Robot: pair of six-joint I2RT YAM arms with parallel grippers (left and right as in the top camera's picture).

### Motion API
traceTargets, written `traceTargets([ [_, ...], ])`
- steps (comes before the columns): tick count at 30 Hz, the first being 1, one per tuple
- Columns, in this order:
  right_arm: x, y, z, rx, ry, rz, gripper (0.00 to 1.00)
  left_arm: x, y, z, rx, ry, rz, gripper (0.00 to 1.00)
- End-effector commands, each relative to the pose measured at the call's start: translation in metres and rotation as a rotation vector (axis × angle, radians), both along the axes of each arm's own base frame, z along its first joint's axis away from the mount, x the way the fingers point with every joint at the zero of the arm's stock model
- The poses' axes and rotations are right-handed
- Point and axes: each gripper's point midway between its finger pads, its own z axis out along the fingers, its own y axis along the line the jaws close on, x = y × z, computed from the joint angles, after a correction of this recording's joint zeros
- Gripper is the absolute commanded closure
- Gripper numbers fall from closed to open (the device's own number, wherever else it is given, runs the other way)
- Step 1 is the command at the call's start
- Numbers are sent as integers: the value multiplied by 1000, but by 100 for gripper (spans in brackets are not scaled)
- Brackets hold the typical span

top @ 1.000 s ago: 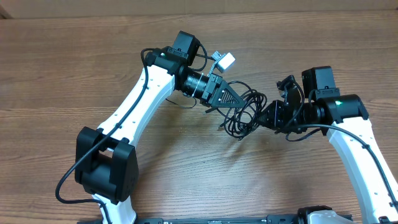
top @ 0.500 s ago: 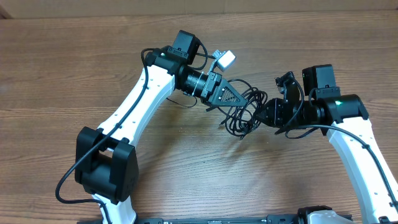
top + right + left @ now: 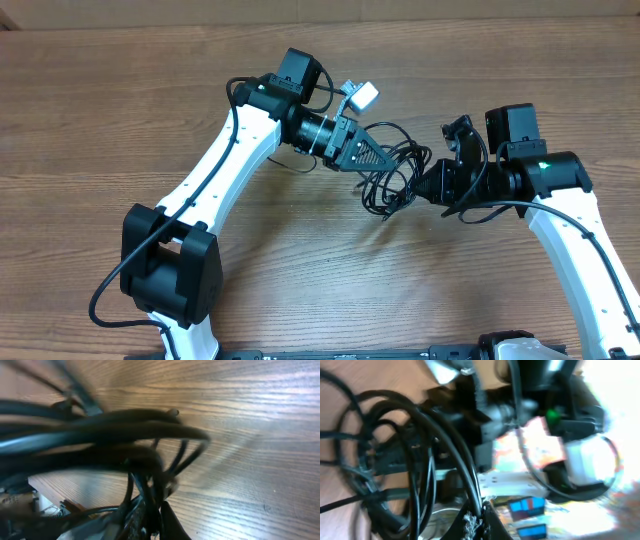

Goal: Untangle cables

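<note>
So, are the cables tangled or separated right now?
Tangled. Overhead, the cables form one clump of overlapping loops between the left gripper and right gripper; both wrist views show strands crossing one another.

I see white links (image 3: 228,150) with black joints (image 3: 172,265) on both arms. A thick black wire (image 3: 108,283) runs along the left arm (image 3: 212,175). A small green light (image 3: 543,165) shows on the right arm (image 3: 585,250).
</note>
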Motion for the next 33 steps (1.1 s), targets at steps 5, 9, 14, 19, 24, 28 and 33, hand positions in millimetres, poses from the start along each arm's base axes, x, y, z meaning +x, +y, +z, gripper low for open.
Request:
traceTargets([
  [5,-23,-4,-9,-27,109,-6,96,55,69,-107,875,-214,352,96],
  [9,-37,-6,-12,-38,172,-6,96,61,81,-117,969,-245,388,96],
  [14,-43,-23,-23,-146,220,-57,96,59,81,-120,978,-234,383,96],
  [19,-43,-45,-32,-266,250,-158,96,56,90,-124,1036,-237,382,96],
  [24,-42,-45,-32,-266,246,-159,96,66,125,-133,1229,-313,436,96],
  [28,-39,-45,-32,-263,236,-160,96,80,152,-133,1372,-385,512,96],
  [33,-38,-41,-30,-240,232,-154,74,91,173,-134,1476,-423,604,86],
])
